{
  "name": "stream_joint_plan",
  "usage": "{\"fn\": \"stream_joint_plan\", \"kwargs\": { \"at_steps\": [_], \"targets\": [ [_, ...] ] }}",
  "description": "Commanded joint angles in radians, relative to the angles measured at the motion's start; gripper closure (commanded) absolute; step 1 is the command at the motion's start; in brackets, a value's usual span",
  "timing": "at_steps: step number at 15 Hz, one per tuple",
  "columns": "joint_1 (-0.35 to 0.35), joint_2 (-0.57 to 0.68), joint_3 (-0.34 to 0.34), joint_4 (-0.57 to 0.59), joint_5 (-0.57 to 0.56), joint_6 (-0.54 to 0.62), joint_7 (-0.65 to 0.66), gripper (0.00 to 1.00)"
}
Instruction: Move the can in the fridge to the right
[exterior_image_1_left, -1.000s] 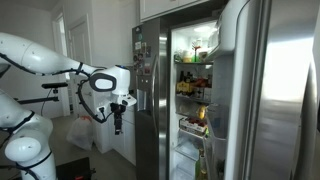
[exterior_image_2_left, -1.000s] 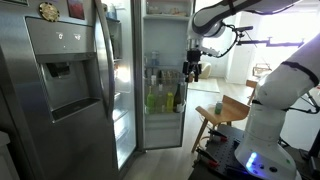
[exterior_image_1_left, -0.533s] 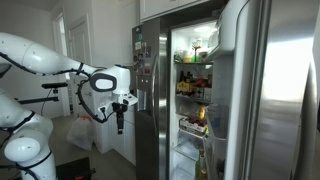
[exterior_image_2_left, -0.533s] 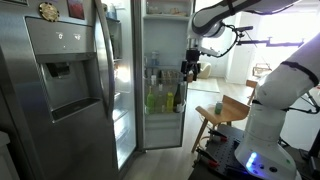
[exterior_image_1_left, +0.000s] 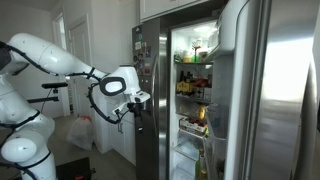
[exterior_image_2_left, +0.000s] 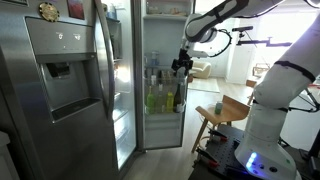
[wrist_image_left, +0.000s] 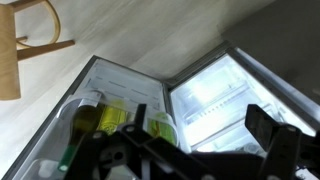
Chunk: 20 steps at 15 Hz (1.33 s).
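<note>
The stainless-steel fridge (exterior_image_1_left: 250, 90) stands open, its lit white interior (exterior_image_1_left: 193, 80) showing shelves of colourful food. It also shows in an exterior view (exterior_image_2_left: 60, 90) and in the wrist view (wrist_image_left: 215, 95). I cannot pick out the can among the items on the shelves. My gripper (exterior_image_1_left: 135, 100) hangs in front of the open fridge, at the height of the middle shelves. In the wrist view its fingers (wrist_image_left: 200, 132) are spread wide with nothing between them, pointing at the lit interior.
Yellow-green bottles (exterior_image_2_left: 160, 98) fill the door shelf and also show in the wrist view (wrist_image_left: 95, 120). A wooden stool (exterior_image_2_left: 225, 112) stands on the floor by the fridge, seen too in the wrist view (wrist_image_left: 20, 45). A white bag lies behind the arm.
The arm has swung toward the fridge opening. The gripper is now closer to the shelves and a little higher. It has stayed open.
</note>
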Motion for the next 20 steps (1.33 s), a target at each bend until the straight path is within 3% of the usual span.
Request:
{"fn": "stream_joint_plan", "kwargs": {
  "at_steps": [1, 11, 20],
  "targets": [
    [-0.05, 0.093, 0.036, 0.096, -0.079, 0.084, 0.087, 0.0],
    [-0.089, 0.304, 0.037, 0.373, -0.22, 0.277, 0.303, 0.0],
    [-0.033, 0.523, -0.019, 0.642, -0.453, 0.321, 0.554, 0.0]
  ]
}}
